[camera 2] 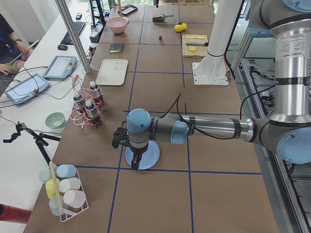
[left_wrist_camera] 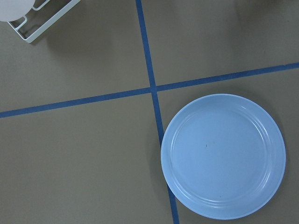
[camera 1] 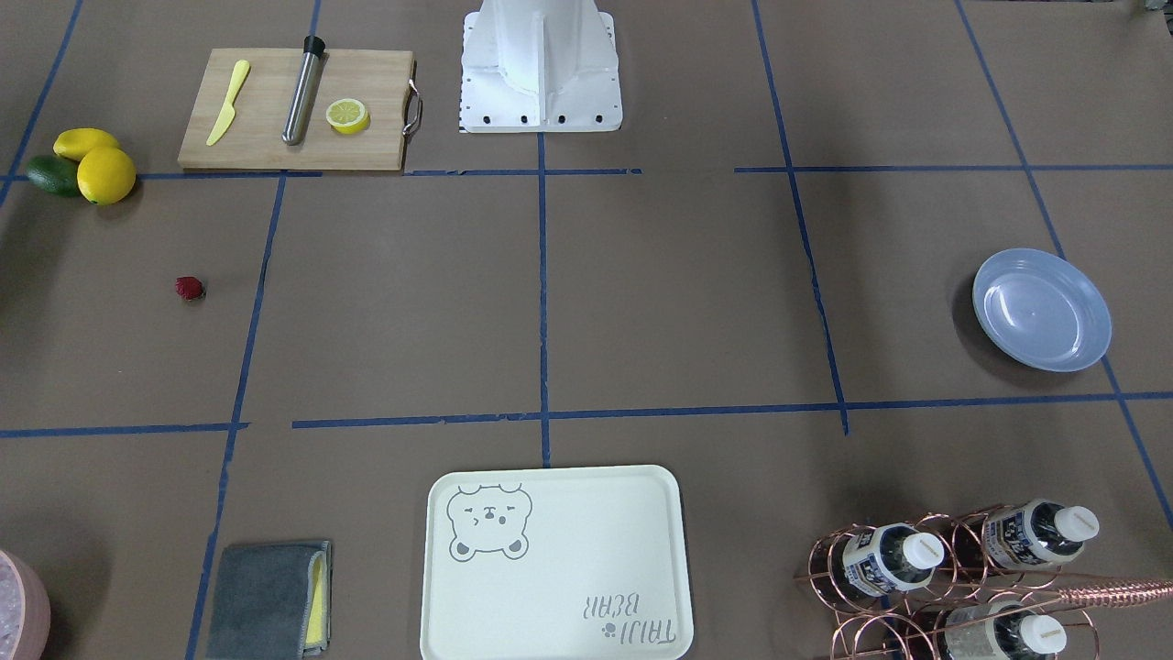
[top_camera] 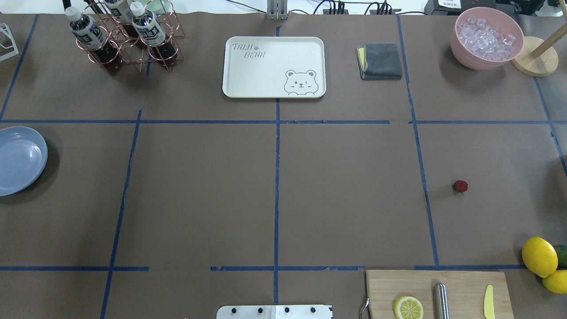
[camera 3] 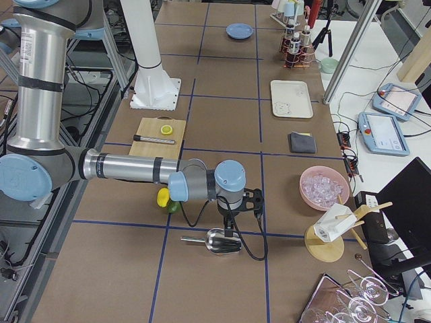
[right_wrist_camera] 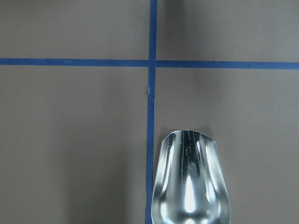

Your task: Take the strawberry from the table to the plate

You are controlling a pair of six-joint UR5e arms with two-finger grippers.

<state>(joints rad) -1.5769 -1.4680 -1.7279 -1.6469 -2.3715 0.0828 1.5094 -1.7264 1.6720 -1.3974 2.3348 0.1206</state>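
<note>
The strawberry (camera 1: 190,289) (top_camera: 460,186) (camera 2: 160,37) is a tiny dark-red berry lying alone on the brown table (top_camera: 345,199), on the robot's right side. The light-blue plate (camera 1: 1042,310) (top_camera: 17,159) (left_wrist_camera: 223,156) sits empty at the table's far left end. My left gripper (camera 2: 134,163) hangs well above the plate (camera 2: 151,156); it shows only in the exterior left view, and it is open. My right gripper (camera 3: 232,219) shows only in the exterior right view, beyond the lemons and well away from the strawberry; it is open too.
A metal scoop (right_wrist_camera: 191,186) (camera 3: 224,241) lies under the right wrist. Near the robot's base is a cutting board (top_camera: 438,292) with a lemon half, a knife and a metal cylinder. Lemons (top_camera: 539,256), bear tray (top_camera: 273,66), grey cloth (top_camera: 380,60), bottle rack (top_camera: 124,37) and ice bowl (top_camera: 486,37) ring the table.
</note>
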